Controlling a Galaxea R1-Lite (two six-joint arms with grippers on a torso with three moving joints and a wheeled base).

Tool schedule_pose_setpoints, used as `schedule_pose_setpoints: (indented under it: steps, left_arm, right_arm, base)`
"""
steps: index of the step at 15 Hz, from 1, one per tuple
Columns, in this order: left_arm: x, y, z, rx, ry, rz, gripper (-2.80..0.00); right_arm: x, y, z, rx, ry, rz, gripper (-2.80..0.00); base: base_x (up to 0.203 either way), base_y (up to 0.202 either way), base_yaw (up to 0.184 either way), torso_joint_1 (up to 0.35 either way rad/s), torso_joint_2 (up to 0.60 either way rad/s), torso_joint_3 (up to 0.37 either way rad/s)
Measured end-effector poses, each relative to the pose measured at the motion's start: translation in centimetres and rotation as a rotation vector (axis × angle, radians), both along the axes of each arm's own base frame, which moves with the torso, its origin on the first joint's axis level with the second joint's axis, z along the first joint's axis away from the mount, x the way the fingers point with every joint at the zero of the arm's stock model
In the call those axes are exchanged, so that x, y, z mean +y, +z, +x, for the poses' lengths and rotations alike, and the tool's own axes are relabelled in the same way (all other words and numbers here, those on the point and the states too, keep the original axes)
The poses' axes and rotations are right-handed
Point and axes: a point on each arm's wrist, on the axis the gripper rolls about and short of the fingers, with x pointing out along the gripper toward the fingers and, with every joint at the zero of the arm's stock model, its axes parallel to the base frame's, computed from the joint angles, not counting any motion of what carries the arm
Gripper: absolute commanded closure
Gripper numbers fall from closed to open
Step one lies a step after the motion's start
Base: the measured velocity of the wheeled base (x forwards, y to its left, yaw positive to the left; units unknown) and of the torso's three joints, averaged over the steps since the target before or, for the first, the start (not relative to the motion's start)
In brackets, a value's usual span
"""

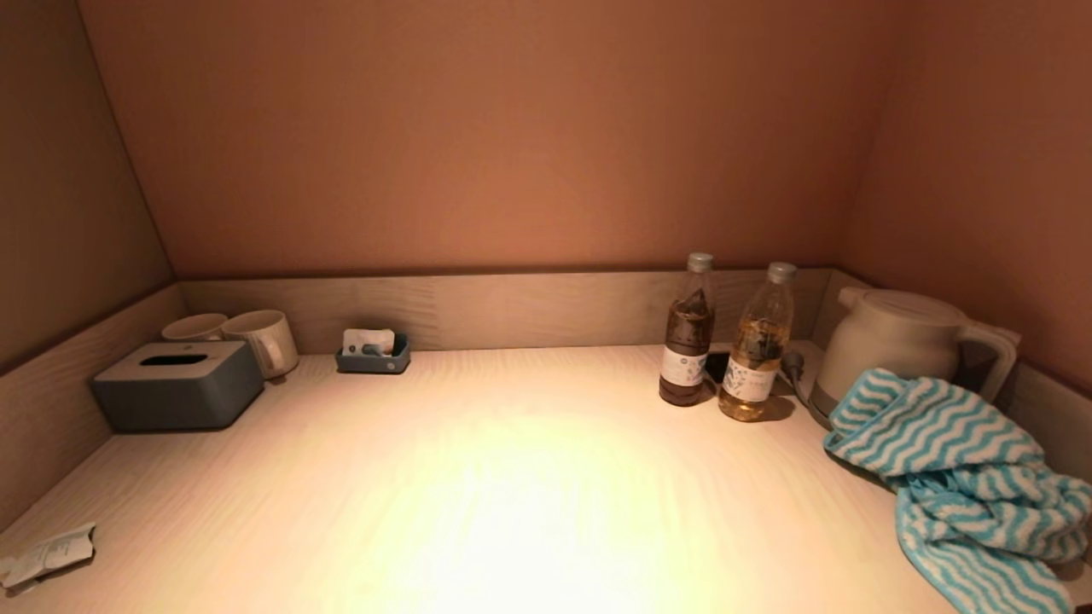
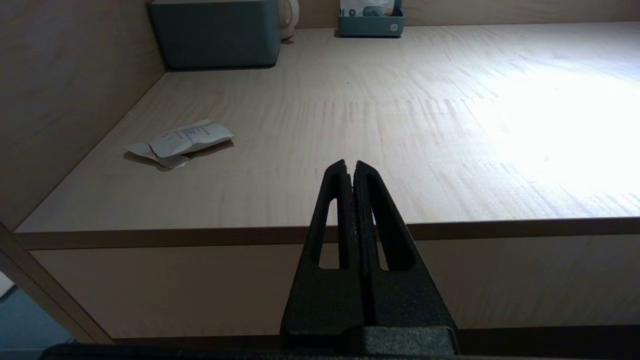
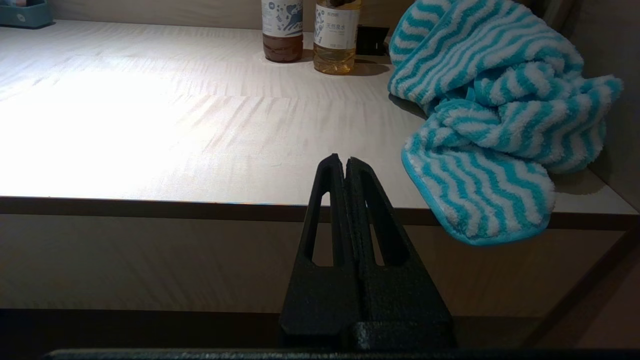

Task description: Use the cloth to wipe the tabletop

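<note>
Pale wood tabletop (image 1: 512, 477) spans a walled alcove, brightly lit at centre. Blue-and-white striped cloth (image 1: 964, 486) lies bunched at the right front corner, one edge hanging over the front edge, its far end against the white electric kettle (image 1: 896, 341). Grey tissue box (image 1: 179, 384) sits at back left, two white mugs (image 1: 256, 337) just behind it. Two bottles, one dark (image 1: 688, 333) and one amber (image 1: 758, 345), stand side by side left of the kettle. Small grey tray (image 1: 373, 354) at the back wall; crumpled paper (image 1: 47, 554) at front left. Left gripper (image 2: 350, 165) and right gripper (image 3: 344, 159) both hover in front of the front edge, fingers pressed together, holding nothing.
</note>
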Motion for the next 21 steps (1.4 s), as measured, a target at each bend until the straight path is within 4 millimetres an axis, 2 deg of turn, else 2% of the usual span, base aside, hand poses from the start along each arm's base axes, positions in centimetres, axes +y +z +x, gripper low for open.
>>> schedule_pose_setpoints:
  steps: [21]
  left_arm:
    - [0.00,0.00,0.00,0.000,0.000,0.000,0.00]
  right_arm:
    - [0.00,0.00,0.00,0.000,0.000,0.000,0.00]
  base:
    - [0.000,0.000,0.000,0.000,0.00,0.000]
